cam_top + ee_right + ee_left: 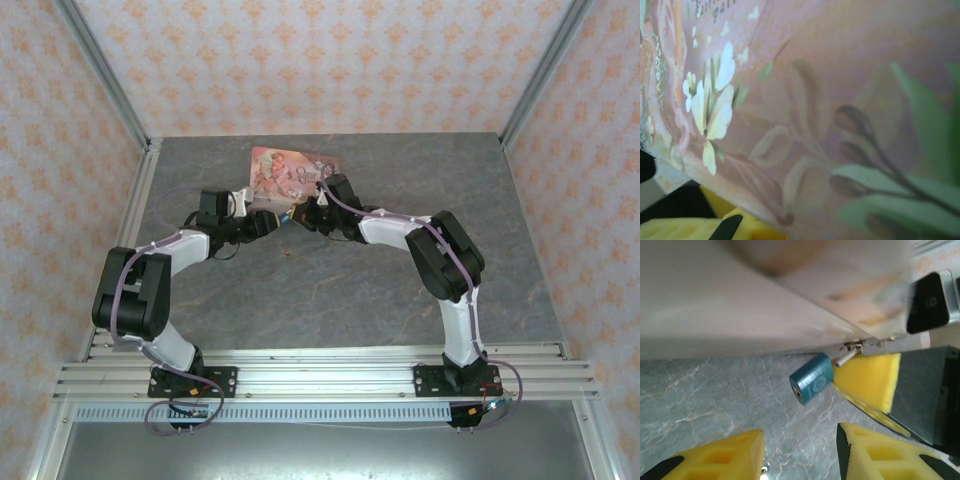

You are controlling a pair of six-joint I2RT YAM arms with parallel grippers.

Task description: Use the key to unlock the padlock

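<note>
Your left gripper is sitting closest to the lens, its yellow fingers standing apart with bare grey marbled table showing through the gap. A tiny pale glint is peeking in at the bottom edge beside the left-hand finger, cut off by the frame, and you cannot tell what it is. Just beyond the fingertips the padlock is tilting, its keyhole end facing down toward the wrist camera. Its teal side is carrying a faint stamped mark that is blurring too much to read. Its silver shackle is running up to the top corner of a yellow pad on the right gripper, under the lower edge of the pink box. The shackle's far end is hiding there, so you are not seeing whether it is being pinched. The right gripper is closed, fingers together. At the right wrist the box face is pressing close to the lens, showing painted white blossoms, green leaves and dark buds, while a line of dark slanted script is running off the top edge, cut off and unreadable. From above, both grippers are meeting at the box's near edge, around the middle of the table.
</note>
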